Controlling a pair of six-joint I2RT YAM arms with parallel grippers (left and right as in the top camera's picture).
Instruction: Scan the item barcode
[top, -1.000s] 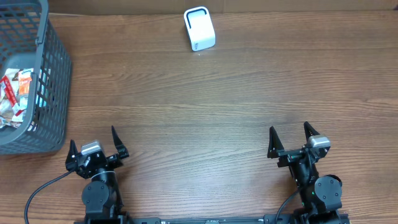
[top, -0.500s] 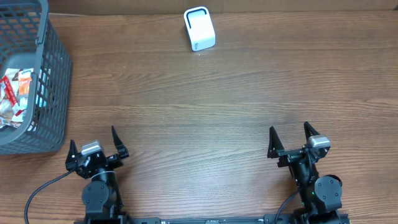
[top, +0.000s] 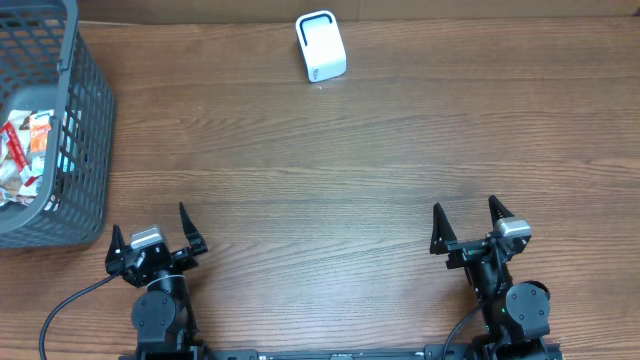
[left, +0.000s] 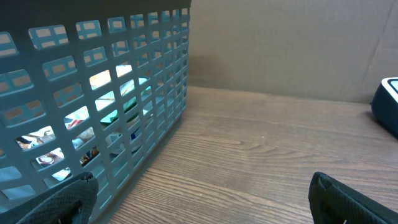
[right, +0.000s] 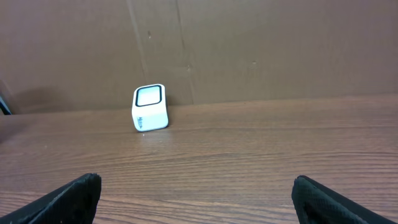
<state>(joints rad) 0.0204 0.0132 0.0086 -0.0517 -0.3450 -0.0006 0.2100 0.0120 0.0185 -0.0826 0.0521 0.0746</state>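
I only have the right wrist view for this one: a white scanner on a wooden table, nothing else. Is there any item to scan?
Observer: Yes, a grey mesh basket at the left end of the table holds packaged items.
Operator: Has the left arm picked one up?
Observer: No, the left gripper is open and empty, near the front edge, apart from the basket.
Operator: Where is the scanner from there?
Observer: The scanner stands at the back edge, right of the basket, well apart.

Table (top: 330, 180) being watched from overhead and both wrists
Scanner (top: 321, 46) far ahead of right pincer (top: 464, 206) is being shared by overhead and right-wrist views.
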